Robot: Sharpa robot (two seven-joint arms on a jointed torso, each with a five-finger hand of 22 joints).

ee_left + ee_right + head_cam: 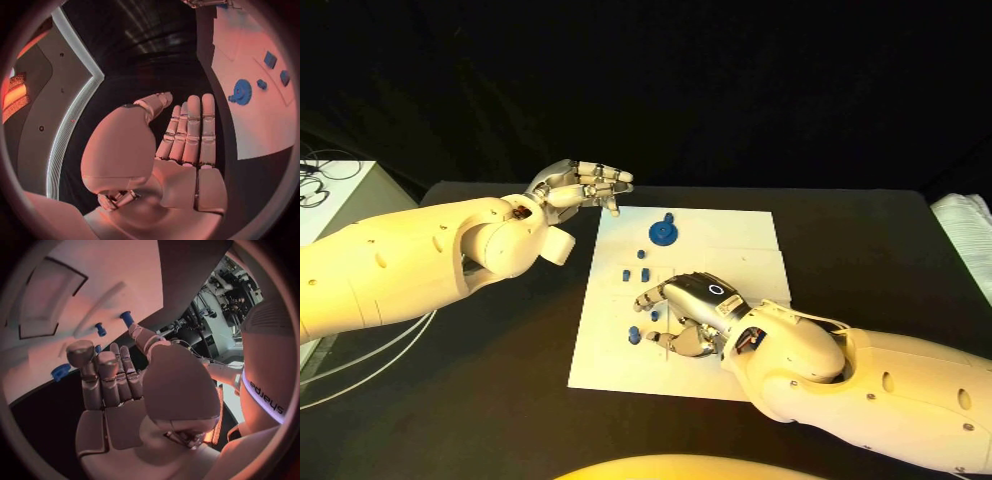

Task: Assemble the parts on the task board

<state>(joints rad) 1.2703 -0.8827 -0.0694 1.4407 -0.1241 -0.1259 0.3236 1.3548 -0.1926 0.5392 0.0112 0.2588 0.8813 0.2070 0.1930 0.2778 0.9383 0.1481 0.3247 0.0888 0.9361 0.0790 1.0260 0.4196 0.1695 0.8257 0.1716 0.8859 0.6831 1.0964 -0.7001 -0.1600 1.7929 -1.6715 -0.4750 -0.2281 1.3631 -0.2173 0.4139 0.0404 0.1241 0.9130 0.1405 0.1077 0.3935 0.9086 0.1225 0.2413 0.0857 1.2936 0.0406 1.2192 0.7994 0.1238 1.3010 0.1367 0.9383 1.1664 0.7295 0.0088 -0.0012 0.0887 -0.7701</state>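
Nearest us, our right hand (pixel 692 312) hovers low over the task board (pixel 733 235), fingers side by side, holding nothing; small blue parts (pixel 635 336) lie beside it, and farther off our left hand (pixel 574 187) hangs above the worktop (pixel 862 230), fingers together and empty

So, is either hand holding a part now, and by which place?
The left hand holds nothing. The right hand, over the task board, holds nothing either.

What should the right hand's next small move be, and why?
Probably lower the right hand onto the small blue part by its fingertips: it hovers over the board, apparently holding nothing, while the left hand waits off the board.
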